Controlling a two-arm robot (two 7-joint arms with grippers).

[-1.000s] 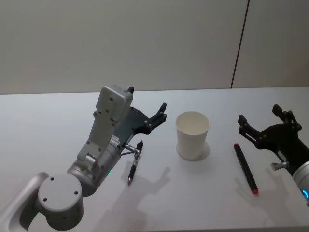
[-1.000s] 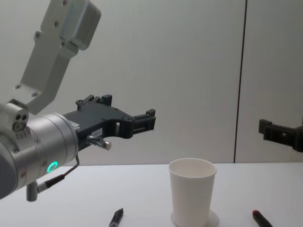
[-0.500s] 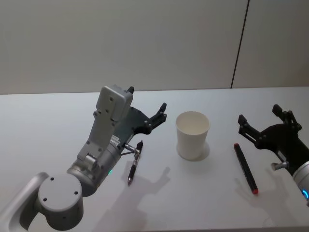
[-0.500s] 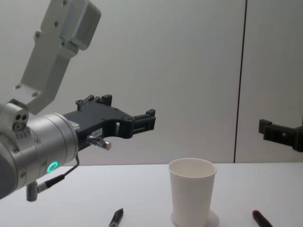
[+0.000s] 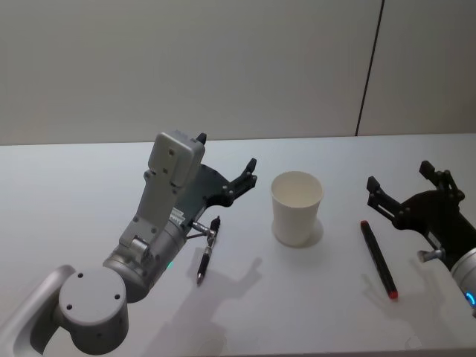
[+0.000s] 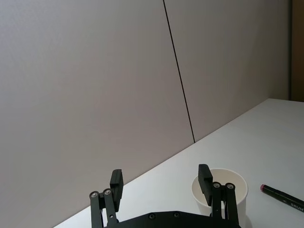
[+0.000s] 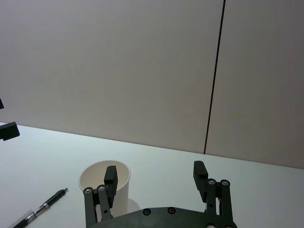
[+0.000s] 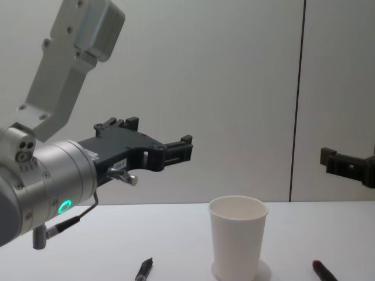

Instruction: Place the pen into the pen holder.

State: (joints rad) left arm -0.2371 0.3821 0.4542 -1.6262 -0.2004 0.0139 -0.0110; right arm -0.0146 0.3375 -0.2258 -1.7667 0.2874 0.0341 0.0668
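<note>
Starting on the L side w/ the left gripper (image 5: 225, 155): up off the table (image 5: 74, 193), aimed fwd toward the back wall, fingers spread wide. Grips nothing, touches nothing. Hangs high over the tabletop in the chest view, level w/ a spot above the cup's rim.

Moving down to the black pen (image 5: 206, 253): dark barrel, silver clip, flat on the table below the left wrist, just L of the pen holder (image 5: 297, 208) and apart from it.

Swinging over to the R side: right gripper (image 5: 400, 176) likewise spread wide and empty, raised off the table near the R edge, close beside the red-tipped pen (image 5: 378, 259). Can't tell any contact there.

Noting that second pen: flat on the table, R of the cup, dark barrel, red at both ends.

Finishing w/ the pen holder: plain white paper cup, tapered, rolled rim, upright on its narrow base, mid-table btwn the two pens. Looks empty from the head view, white inside.
</note>
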